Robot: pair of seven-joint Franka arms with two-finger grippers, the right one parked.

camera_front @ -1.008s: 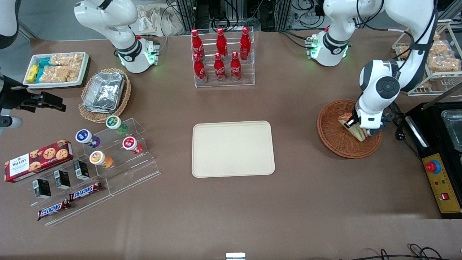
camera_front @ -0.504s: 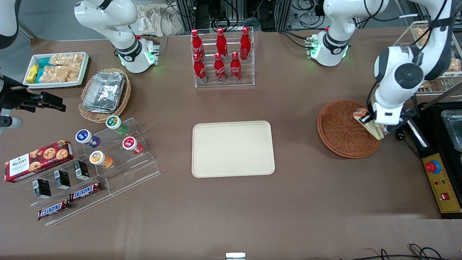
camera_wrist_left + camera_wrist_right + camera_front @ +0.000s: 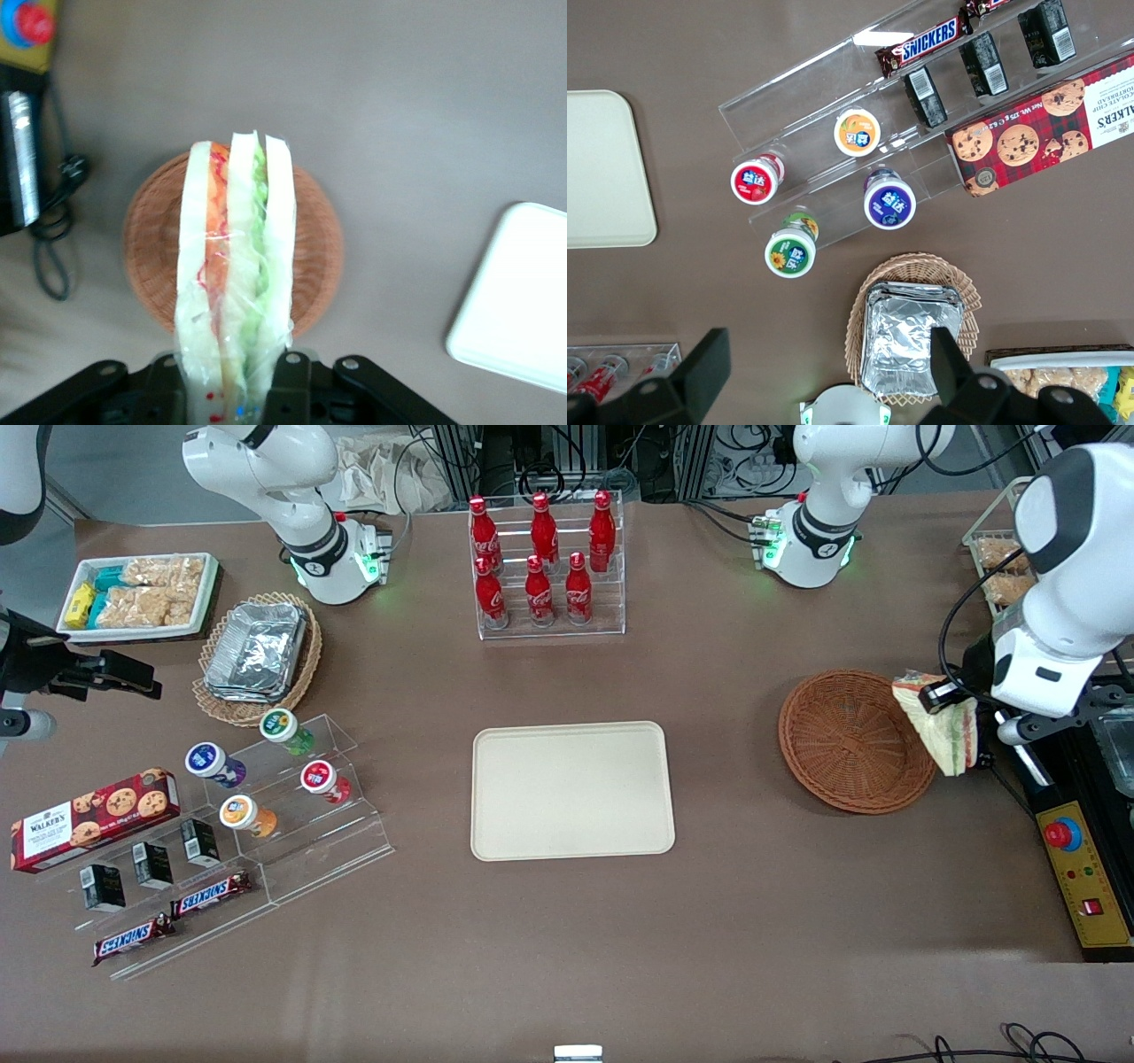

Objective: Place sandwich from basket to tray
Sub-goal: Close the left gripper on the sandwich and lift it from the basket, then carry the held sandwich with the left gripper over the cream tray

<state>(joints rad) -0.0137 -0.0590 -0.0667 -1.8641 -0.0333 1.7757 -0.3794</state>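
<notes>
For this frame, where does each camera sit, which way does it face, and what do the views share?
Front: high above the table, looking down; both arms show, the end effector holding the sandwich above the basket rim.
Left wrist: on the working arm, looking down past the end effector at sandwich, basket, tray.
Right wrist: on the parked arm, looking down at snack racks; its fingers show.
All three show the tray.

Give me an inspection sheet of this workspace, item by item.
Surface: brown table.
Job's things: sandwich held in the air beside the basket, which holds nothing; tray bare.
Clutter: cola bottles, foil containers, cookie box, candy bars.
Grippers: gripper shut on the sandwich, above the basket's rim.
Cables: black cord beside the control box.
Surroundings: wire rack of snacks.
</notes>
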